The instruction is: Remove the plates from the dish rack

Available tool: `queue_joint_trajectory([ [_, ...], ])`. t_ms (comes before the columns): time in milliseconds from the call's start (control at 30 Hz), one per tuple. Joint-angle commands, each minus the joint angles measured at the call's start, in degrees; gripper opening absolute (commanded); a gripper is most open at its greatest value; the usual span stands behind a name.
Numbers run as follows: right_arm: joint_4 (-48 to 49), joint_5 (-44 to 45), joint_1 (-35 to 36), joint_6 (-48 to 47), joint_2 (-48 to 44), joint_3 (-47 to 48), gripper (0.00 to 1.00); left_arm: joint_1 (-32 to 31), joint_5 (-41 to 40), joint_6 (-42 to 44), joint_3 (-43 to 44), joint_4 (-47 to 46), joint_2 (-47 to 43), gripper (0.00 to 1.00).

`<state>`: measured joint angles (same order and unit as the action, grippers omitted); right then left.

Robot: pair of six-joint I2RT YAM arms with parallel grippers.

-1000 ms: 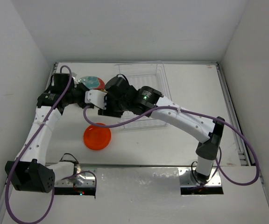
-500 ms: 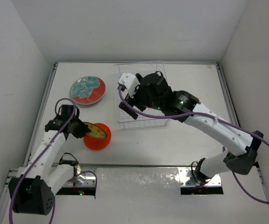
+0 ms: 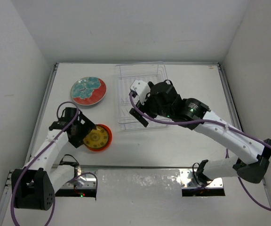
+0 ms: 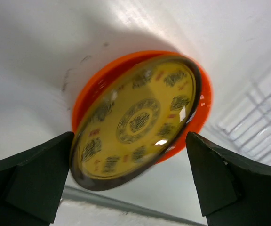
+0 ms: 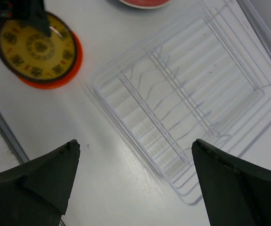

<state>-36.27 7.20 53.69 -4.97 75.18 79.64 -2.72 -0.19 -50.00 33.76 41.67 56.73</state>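
No text, label, brand or number can be read anywhere. The small round yellow-brown patterned plate (image 4: 140,122), at the centre of the left wrist view, bears medallions of character-like marks, too blurred to read.

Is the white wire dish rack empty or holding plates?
Empty: the white wire dish rack shows only bare dividers in both the top and right wrist views.

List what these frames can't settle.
- Orange plate: mostly covered by the patterned plate in every view.
- Patterned plate's lower rim: blurred, left wrist view; flat or tilted unclear.
- Red-and-teal plate: cut off by top edge, right wrist view.
- Dish rack: much of it behind right arm, top view.
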Motion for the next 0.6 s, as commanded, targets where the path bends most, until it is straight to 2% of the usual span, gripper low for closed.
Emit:
queue_joint_trajectory([
  [0, -3.7, 7.7, -1.74, 5.12, -1.79, 2.01, 0.99, -0.35, -2.44, 2.18, 3.41, 3.41, 1.1, 1.0],
  [100, -10.91, 14.05, -6.21, 15.93, -0.03, 4.12, 0.99, -0.35, -3.06, 4.38, 6.84, 7.1, 2.85, 1.0],
  [167, -15.13, 13.81, -11.84, 23.47, -0.12, 3.43, 0.99, -0.35, -3.59, 6.31, 9.55, 10.18, 4.08, 1.0],
  [233, -15.5, 10.92, -14.22, 25.35, -0.99, 1.67, 0.99, -0.27, -3.68, 8.76, 11.23, 13.15, 6.54, 1.0],
  [433, -18.74, 12.48, -18.79, 30.28, -4.42, -0.1, 0.99, -0.27, -12.11, 11.67, 19.58, 19.49, 7.7, 1.0],
  [567, -23.74, 20.1, -19.68, 32.83, -9.06, 1.48, 0.99, -0.35, -20.78, 15.35, 30.62, 18.8, 6.29, 1.0],
])
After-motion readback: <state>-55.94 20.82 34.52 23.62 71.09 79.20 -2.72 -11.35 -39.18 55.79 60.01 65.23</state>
